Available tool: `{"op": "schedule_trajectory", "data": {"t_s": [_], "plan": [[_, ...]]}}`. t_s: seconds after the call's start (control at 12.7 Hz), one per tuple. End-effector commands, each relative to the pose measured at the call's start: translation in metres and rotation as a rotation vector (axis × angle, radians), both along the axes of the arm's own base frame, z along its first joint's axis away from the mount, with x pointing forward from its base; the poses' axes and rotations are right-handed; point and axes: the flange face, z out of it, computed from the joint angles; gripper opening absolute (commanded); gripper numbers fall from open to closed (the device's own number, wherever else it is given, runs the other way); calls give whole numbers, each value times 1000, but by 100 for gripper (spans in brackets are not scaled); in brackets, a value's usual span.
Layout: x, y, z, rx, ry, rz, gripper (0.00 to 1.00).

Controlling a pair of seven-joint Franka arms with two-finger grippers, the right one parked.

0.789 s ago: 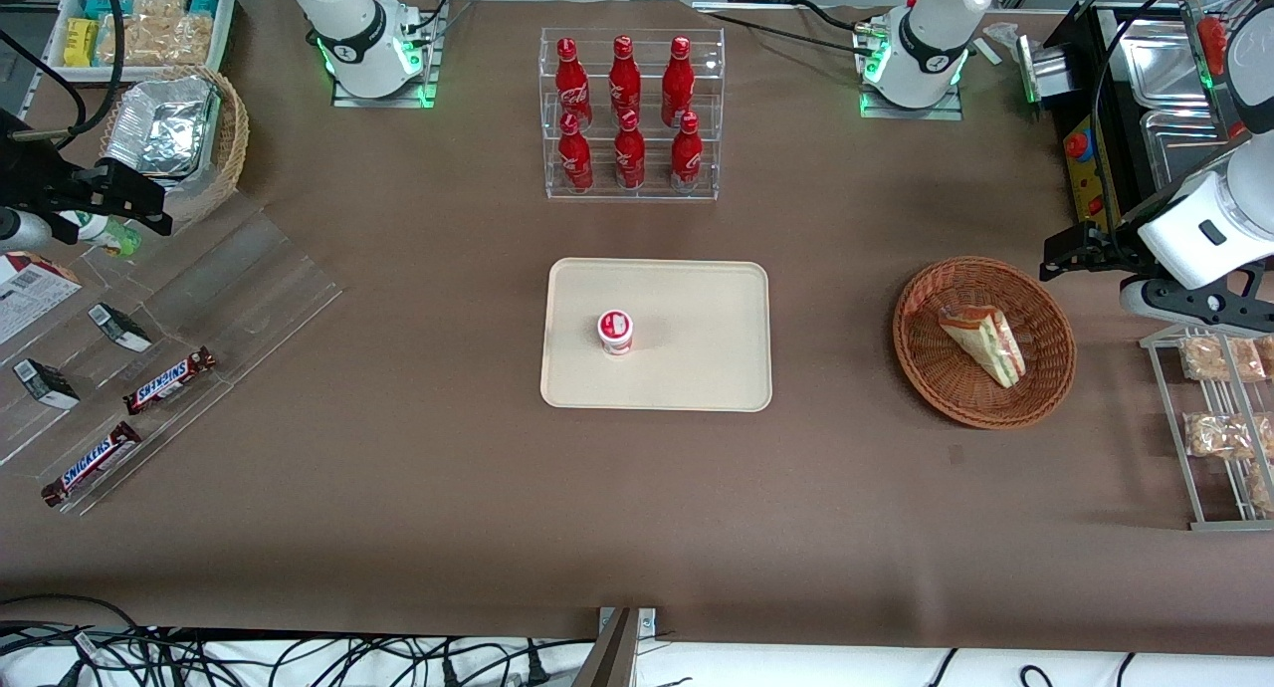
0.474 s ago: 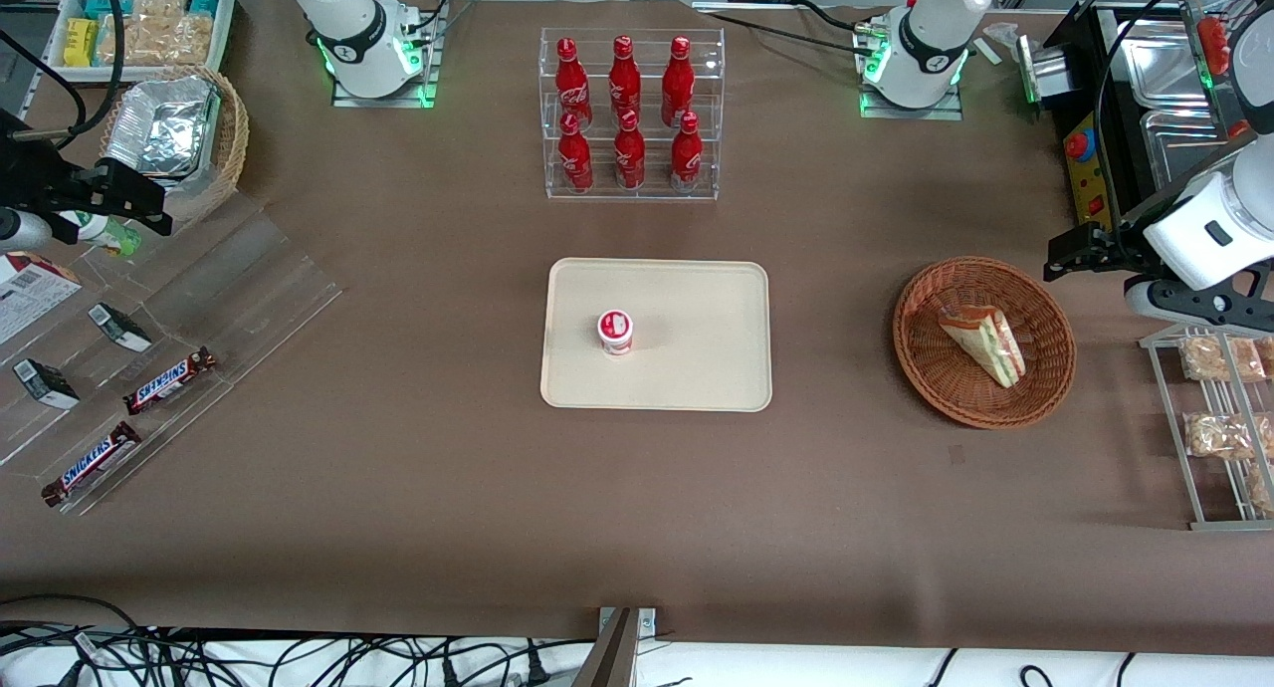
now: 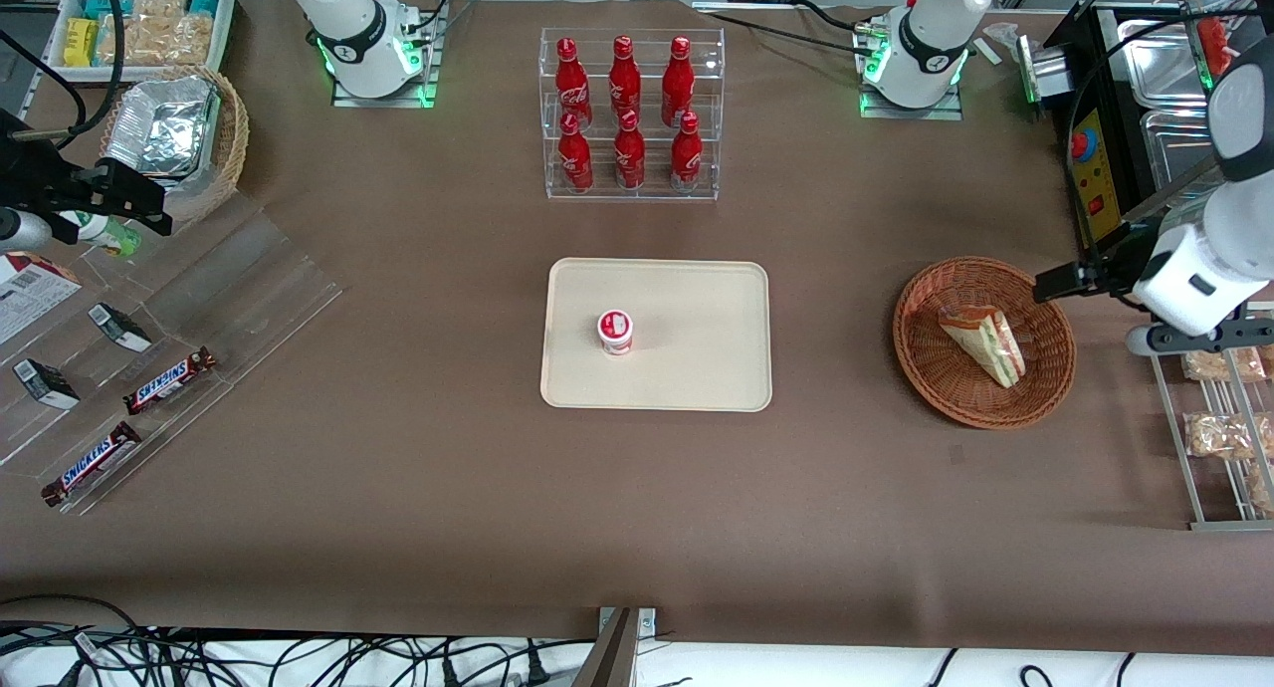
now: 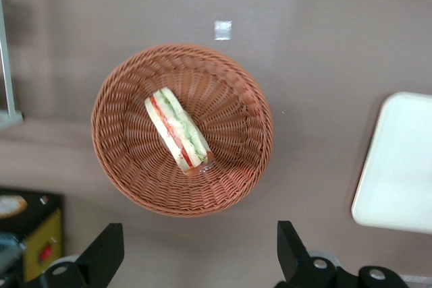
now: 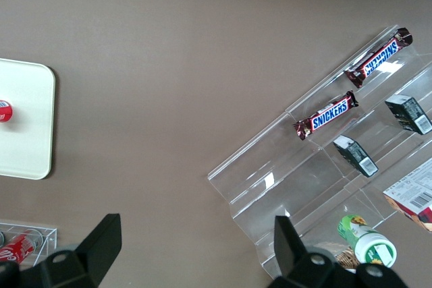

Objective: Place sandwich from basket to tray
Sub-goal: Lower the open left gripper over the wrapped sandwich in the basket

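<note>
The sandwich (image 3: pixel 983 341), a wrapped wedge of white bread with green, red and yellow layers, lies in the round reddish-brown wicker basket (image 3: pixel 931 383). Both show in the left wrist view: sandwich (image 4: pixel 178 131), basket (image 4: pixel 128 166). The cream tray (image 3: pixel 697 368) sits mid-table with a small red-and-white cup (image 3: pixel 615 331) on it; its corner shows in the left wrist view (image 4: pixel 398 166). My left gripper (image 3: pixel 1055 281) hangs above the basket's rim on the working arm's side, open and empty; its fingers (image 4: pixel 101 255) stand wide apart, clear of the basket.
A clear rack of red bottles (image 3: pixel 629 114) stands farther from the front camera than the tray. A wire rack with bagged brown snacks (image 3: pixel 1219 433) and metal trays (image 3: pixel 1174 90) stand at the working arm's end. Candy bars (image 3: pixel 169 380) on clear shelves lie toward the parked arm's end.
My left gripper has come down a little, with hardly any sideways movement. The sandwich, basket and tray have not moved.
</note>
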Motion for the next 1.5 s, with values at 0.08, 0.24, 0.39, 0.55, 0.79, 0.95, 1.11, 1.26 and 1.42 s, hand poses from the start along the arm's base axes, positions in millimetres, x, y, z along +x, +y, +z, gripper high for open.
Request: {"op": "schedule_trajectory", "data": {"t_s": [0.08,0.24,0.39,0.55,0.79,0.95,1.11,1.26,1.42], "plan": [[7,0,-45,68,-2,313,100],[-14,-3,-96,82,-54,382,100],[-29,-1,-130,120,-80,382,100],[-36,-1,-151,132,-104,429,100],[-49,2,-172,206,-123,495,100],[-53,4,-183,264,-132,486,100],[-55,9,-194,247,-158,501,100],[-55,9,-203,246,-159,542,100],[-61,4,-209,248,-149,542,100]]}}
